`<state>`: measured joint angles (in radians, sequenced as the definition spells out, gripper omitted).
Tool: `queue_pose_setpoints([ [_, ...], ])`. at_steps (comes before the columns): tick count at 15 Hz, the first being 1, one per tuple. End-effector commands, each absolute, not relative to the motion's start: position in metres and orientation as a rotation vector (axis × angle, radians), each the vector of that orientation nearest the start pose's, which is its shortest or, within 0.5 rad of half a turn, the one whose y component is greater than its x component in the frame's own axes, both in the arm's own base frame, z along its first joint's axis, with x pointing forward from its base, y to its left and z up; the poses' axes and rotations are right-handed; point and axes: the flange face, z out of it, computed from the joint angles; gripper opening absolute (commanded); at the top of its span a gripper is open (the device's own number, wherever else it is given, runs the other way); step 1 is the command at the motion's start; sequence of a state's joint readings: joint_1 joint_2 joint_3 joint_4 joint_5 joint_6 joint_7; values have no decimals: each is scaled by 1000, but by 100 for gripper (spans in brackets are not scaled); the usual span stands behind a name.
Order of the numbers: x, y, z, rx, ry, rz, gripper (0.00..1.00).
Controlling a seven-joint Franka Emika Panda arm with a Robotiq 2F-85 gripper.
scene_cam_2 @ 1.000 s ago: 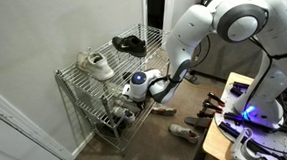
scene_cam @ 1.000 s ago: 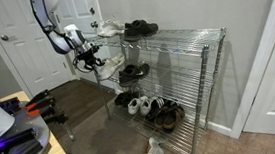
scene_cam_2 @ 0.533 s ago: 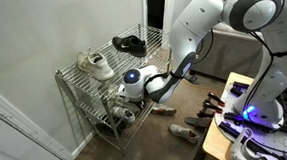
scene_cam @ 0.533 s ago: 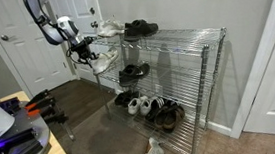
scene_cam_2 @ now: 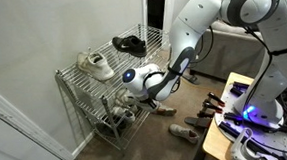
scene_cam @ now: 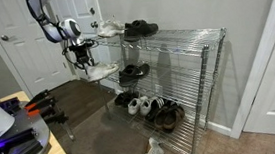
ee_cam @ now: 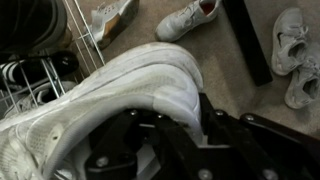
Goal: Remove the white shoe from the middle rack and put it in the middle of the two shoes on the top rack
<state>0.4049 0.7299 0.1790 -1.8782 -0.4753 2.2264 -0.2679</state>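
My gripper (scene_cam: 82, 60) is shut on the heel collar of the white shoe (scene_cam: 100, 71) and holds it in the air just outside the rack's open end, at about middle rack (scene_cam: 178, 80) height. In the wrist view the white shoe (ee_cam: 110, 95) fills the frame, with the jaws (ee_cam: 185, 118) clamped on its rim. On the top rack (scene_cam: 189, 37) a white sneaker (scene_cam: 108, 29) and a black shoe (scene_cam: 140, 29) sit with a gap between them. Both also show in an exterior view, the sneaker (scene_cam_2: 94, 64) and the black shoe (scene_cam_2: 129, 45), with the gripper (scene_cam_2: 136, 82) below them.
A black shoe (scene_cam: 134, 73) lies on the middle rack. Several shoes (scene_cam: 150, 108) sit on the lowest shelf. Loose sneakers (ee_cam: 190, 15) lie on the carpet below, and one (scene_cam: 152, 151) lies in front of the rack. A white door (scene_cam: 34, 41) stands behind the arm.
The gripper has drawn the white shoe out and away from the rack's end and a little higher. The shoes on the shelves have not moved.
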Motion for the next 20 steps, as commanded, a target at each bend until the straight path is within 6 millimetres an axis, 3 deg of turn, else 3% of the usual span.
queue_pose_setpoints([
  [1, 481, 296, 118, -2727, -1878, 720, 5],
  [4, 472, 293, 124, -2661, -1885, 813, 5],
  [8, 447, 293, 148, -2617, -1860, 862, 5],
  [12, 410, 291, 185, -2662, -1823, 876, 6],
  [20, 321, 309, 258, -2719, -1937, 752, 5],
])
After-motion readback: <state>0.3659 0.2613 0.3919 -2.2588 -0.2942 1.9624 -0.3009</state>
